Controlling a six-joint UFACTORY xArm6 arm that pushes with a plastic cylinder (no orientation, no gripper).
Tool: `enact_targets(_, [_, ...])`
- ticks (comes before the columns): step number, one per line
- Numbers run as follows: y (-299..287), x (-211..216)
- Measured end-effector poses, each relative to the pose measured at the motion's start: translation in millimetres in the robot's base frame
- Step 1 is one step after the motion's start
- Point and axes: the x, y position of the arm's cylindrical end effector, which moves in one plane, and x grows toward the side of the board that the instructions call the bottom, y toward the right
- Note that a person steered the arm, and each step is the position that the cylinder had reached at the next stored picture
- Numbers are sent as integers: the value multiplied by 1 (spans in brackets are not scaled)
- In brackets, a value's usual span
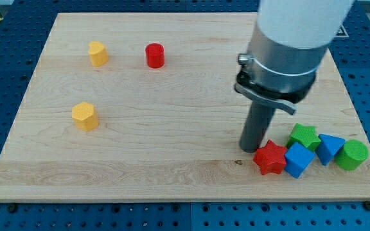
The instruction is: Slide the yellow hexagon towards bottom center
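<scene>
Two yellow blocks lie at the view's left. One yellow block point(85, 116), which looks like the hexagon, sits at mid-left. The other yellow block point(97, 54) sits near the top left. My tip point(248, 149) rests on the board at the lower right, far from both yellow blocks. It stands just left of the red star point(270, 158), close to or touching it.
A red cylinder point(155, 55) stands near the top, right of the upper yellow block. A cluster lies at the lower right: blue cube point(299, 160), green star-like block point(304, 136), blue triangular block point(329, 148), green cylinder point(352, 154). The wooden board point(172, 167) ends just below them.
</scene>
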Motion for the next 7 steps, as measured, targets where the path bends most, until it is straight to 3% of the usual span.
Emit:
enact_targets(2, [-91, -40])
enact_targets(7, [-250, -109])
